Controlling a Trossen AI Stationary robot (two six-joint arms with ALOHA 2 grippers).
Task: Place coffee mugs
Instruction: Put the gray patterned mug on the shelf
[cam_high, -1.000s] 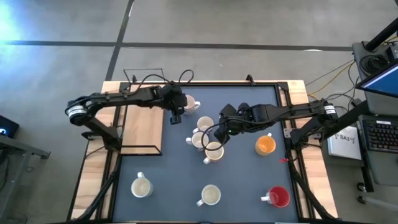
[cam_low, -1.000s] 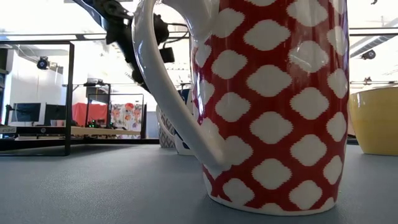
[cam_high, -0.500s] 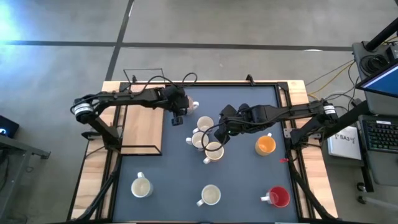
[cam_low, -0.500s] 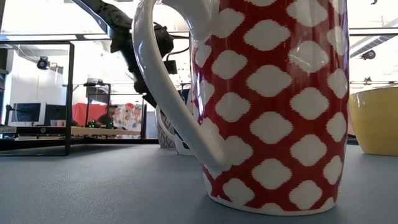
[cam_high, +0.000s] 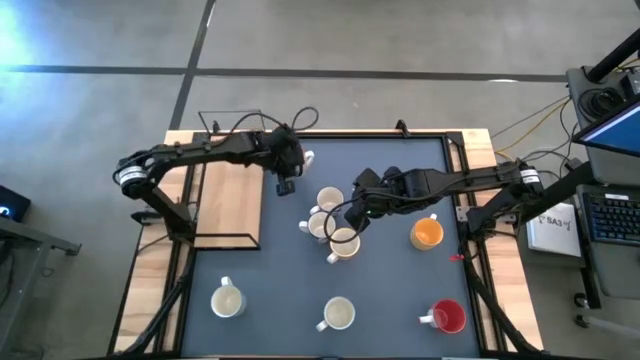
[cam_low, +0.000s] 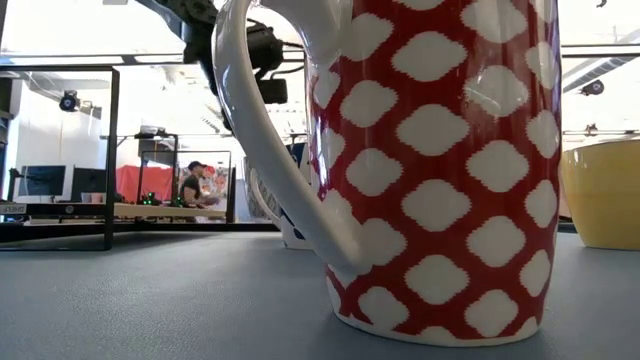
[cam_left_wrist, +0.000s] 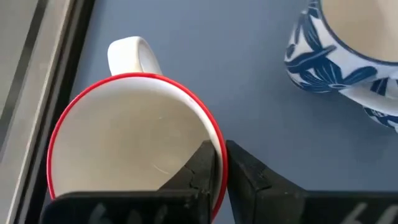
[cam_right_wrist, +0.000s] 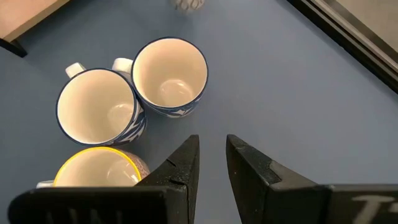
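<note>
My left gripper (cam_high: 291, 166) hangs over the far left of the blue mat, shut on a white mug with a red rim (cam_left_wrist: 124, 143). That mug's handle (cam_left_wrist: 129, 52) points off to one side of the fingers. My right gripper (cam_right_wrist: 212, 140) hovers mid-table with a narrow open gap and nothing in it, just right of three clustered mugs: two blue-patterned (cam_right_wrist: 169, 73) (cam_right_wrist: 96, 115) and one yellow-rimmed (cam_right_wrist: 99, 168). An orange mug (cam_high: 427, 232), a red patterned mug (cam_high: 447, 317) and two white mugs (cam_high: 228, 300) (cam_high: 338, 314) stand upright on the mat. My left gripper pinches the red-rimmed mug's wall at the rim (cam_left_wrist: 219, 144), about a quarter turn round from the handle. One finger (cam_left_wrist: 202, 167) is inside the cup and the other (cam_left_wrist: 247, 174) is outside. The fingers come from above. The mug's bottom is hidden, so I cannot tell whether it is clear of the mat.
A wooden board with a black wire frame (cam_high: 230, 200) lies along the table's left side, close to my left arm. A blue-patterned mug (cam_left_wrist: 348, 43) stands just beside the held mug. Bare mat lies along the far edge and between the near mugs.
My left gripper has gone up and a little toward the table's far edge. The red-rimmed mug has gone with it. My right arm has kept still.
</note>
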